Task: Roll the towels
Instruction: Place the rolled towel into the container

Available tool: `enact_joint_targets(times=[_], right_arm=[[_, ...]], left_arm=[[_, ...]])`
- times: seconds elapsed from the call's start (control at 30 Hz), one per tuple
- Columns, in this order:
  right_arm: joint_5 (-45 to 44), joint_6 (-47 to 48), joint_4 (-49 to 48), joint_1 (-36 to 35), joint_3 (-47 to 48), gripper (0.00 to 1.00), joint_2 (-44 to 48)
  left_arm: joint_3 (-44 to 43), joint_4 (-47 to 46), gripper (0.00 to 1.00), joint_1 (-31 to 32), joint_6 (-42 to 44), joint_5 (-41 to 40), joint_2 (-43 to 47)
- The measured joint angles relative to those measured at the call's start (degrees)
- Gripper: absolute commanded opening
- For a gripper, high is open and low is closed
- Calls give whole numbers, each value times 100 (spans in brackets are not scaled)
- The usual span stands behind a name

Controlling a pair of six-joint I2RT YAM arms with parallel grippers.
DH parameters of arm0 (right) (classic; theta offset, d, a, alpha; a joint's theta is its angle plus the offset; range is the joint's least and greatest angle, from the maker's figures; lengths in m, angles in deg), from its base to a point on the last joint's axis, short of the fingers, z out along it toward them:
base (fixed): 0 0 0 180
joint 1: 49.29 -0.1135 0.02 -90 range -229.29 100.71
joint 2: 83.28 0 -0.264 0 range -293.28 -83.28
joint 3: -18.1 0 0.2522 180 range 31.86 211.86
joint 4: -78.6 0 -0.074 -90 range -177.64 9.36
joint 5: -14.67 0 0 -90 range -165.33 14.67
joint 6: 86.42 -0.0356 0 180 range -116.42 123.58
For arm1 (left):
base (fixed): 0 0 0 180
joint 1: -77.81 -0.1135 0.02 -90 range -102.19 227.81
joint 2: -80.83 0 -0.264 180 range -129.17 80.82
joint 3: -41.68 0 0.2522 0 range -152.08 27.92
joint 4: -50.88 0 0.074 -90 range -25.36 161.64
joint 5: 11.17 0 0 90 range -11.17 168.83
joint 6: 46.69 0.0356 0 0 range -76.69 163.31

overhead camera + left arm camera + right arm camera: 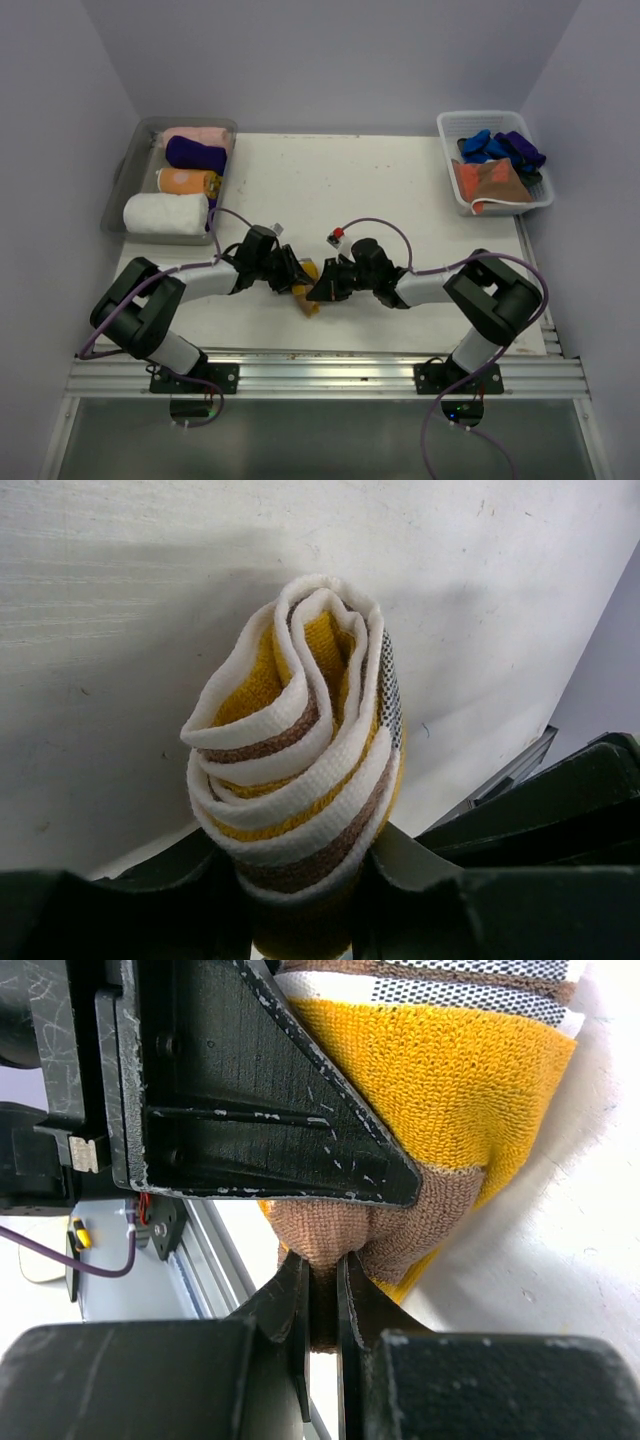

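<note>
**A:** From above, where is the work?

**B:** On the desk, near its front edge. The left end effector and the right end effector meet tip to tip. The mustard yellow towel shows as a small bundle between them.

**A:** And around it?

**B:** A clear tray at the far left holds four rolls: a pink towel, a purple towel, an orange towel and a white towel. A white basket at the far right holds loose blue towels and a rust-brown towel.

**A:** The left wrist view?

**B:** The mustard yellow towel is a tight roll seen end-on, a spiral of yellow, white and brown layers. The left end effector is partly closed around its lower end. Its fingers press on both sides, so it holds the roll.

**A:** The right wrist view?

**B:** The right end effector has its jaws almost together. They pinch a brown fold at the edge of the mustard yellow towel. A dark finger of the left end effector lies against the yellow cloth just above.
</note>
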Motion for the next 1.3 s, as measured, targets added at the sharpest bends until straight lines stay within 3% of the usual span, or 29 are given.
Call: enact_joint_targets(times=[0.03,0.07,0.1,0.13,0.17,0.43,0.5,0.57,0.67,0.77,0.9,1.03,1.3], right_arm=[[-4,0,22,2,0,27,11],[-28,0,63,0,0,64,31],[-59,0,146,0,0,86,92],[-107,39,321,2,0,96,208],[-214,118,546,0,2,99,382],[-1086,868,2332,7,271,96,2323],[-1246,992,2608,4,376,82,2577],[-1440,1088,2868,4,514,76,2673],[-1906,1274,3279,-120,754,84,2597],[-2651,1668,3880,-763,1276,93,2240],[-3195,2092,4205,-1410,1882,92,1665],[-3539,2297,4428,-1456,2107,83,1285],[-3974,2608,4640,-1727,2483,92,667]], left_arm=[[0,0,23,-2,-2,0,0],[-2,2,20,0,-2,0,7],[-11,24,18,2,-2,-13,15],[-22,59,17,2,4,-44,35],[-48,138,17,0,9,-70,63],[-828,807,15,-94,459,-98,188],[-1102,1010,15,-125,614,-125,179],[-1294,1147,15,-140,717,-157,177],[-1397,1255,15,-162,802,-168,136],[-1405,1333,15,-164,807,-168,-24],[-1405,1451,15,-166,813,-146,-160],[-1405,1464,15,-179,824,-120,-162],[-1405,1482,15,-262,824,-101,-162]])
